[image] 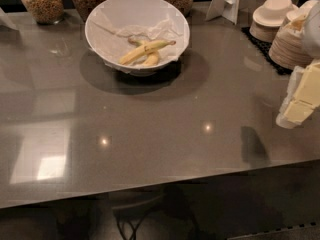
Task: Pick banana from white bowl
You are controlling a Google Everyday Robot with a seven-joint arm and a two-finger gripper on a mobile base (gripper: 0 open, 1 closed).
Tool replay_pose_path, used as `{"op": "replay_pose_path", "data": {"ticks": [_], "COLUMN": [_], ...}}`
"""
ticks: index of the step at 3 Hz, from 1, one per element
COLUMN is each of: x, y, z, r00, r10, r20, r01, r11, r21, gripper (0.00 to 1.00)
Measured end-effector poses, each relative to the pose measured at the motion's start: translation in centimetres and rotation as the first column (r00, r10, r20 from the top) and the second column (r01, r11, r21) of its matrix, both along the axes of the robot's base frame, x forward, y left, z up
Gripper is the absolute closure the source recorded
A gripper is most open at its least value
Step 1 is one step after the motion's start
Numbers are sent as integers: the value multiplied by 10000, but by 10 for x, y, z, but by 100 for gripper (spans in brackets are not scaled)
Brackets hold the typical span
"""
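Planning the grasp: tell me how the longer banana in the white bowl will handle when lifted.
The banana looks firm and slender, probably light. It lies against a shorter banana on crumpled paper, so it may roll or shift. The gripper hangs at far right.

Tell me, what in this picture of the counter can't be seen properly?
All in the camera view:
- The gripper, at the right edge above the counter: cut off by the frame, so its shape is unclear.
- The shorter banana: partly covered by the longer banana in the white bowl.
- The jars at the back: tops cut off by the top edge.
- The plate stacks: right side cut off by the frame.
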State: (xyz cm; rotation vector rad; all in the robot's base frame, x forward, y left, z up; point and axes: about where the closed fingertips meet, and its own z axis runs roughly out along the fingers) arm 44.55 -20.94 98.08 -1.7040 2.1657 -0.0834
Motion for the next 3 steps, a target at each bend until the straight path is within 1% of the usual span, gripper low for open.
{"op": "replay_pose_path", "data": {"ticks": [1, 2, 3], "x": [16, 47, 88], "y": [13, 32, 59], "z": [4, 9, 12], "r00": [9978, 9904, 9826], "r10": [286, 513, 796], "r20": [606, 1283, 1677], "r01": [-328, -714, -1174], "r11": [9971, 9849, 9662], "r21": [684, 1578, 2297], "gripper": [0, 0, 0]}}
